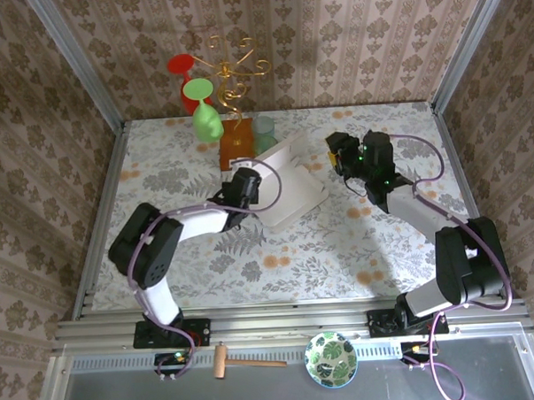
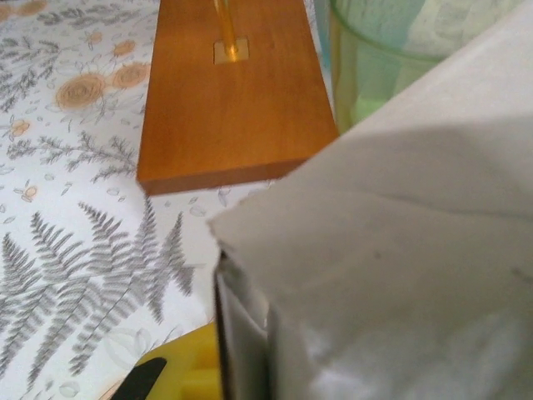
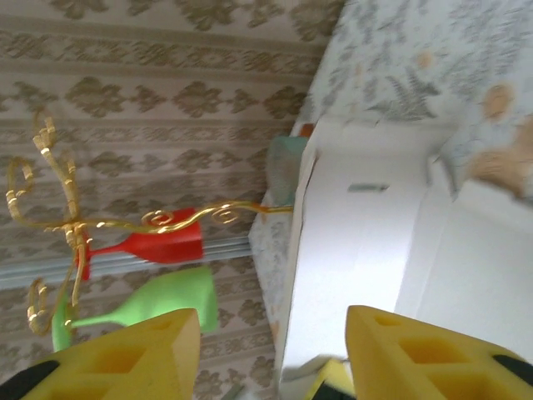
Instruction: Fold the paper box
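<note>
The paper box sits mid-table as a pale sheet with raised walls and a flap standing up at its far side. My left gripper is shut on the box's left wall. In the left wrist view the box looms close, its folded wall pinched beside one yellow finger; the other finger is hidden behind the card. My right gripper hovers just right of the box, open, holding nothing. In the right wrist view its gripper faces the white inside of the box.
Just behind the box stand an orange wooden base with a gold wire stand, a green glass, a red glass and a pale green cup. A wooden mallet and a leaf-patterned bowl lie on the near ledge.
</note>
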Controlling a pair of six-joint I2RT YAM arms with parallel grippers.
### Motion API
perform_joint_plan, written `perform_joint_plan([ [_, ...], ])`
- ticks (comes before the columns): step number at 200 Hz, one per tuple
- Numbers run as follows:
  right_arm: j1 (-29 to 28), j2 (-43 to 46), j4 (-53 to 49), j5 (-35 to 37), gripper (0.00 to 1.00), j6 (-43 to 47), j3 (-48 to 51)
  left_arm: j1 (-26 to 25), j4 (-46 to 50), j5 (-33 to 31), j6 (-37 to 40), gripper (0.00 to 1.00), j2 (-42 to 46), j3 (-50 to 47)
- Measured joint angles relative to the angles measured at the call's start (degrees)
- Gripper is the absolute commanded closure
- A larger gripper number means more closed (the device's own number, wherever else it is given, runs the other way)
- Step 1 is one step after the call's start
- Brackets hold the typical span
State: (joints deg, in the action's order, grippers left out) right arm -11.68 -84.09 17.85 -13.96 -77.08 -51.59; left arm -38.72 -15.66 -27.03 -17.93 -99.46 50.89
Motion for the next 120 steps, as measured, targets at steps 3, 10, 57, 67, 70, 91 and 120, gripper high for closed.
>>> perform_joint_plan([
  [3,0.15,0.00,-1.60,0.00,0.54,0.70,-0.63,0.26,-0.13,0.63,0.35,1.00,0.74,-0.76],
  [10,0.37,0.00,-4.13,0.00,0.56,2.49,-1.77,1.09,-0.17,2.69,1.33,1.00,2.86,-2.73],
  [57,-1.29,-1.14,-18.12,-0.48,0.62,12.35,-10.78,6.10,0.37,16.37,7.67,1.00,13.66,-11.23],
  [67,-2.45,-2.51,-20.00,-0.63,0.62,13.53,-13.16,6.82,0.74,18.34,8.83,1.00,14.67,-11.96],
  [70,-2.89,-3.06,-20.70,-0.63,0.62,13.86,-13.99,7.02,0.94,18.75,9.09,1.00,14.80,-12.02],
  [91,-6.21,-6.36,-24.00,-0.57,0.63,15.78,-17.97,7.65,1.62,20.98,10.73,1.00,14.78,-12.04],
  [120,-9.44,-10.25,-27.52,-0.09,0.64,17.38,-21.46,7.65,1.95,21.51,11.74,1.00,13.77,-12.04],
])
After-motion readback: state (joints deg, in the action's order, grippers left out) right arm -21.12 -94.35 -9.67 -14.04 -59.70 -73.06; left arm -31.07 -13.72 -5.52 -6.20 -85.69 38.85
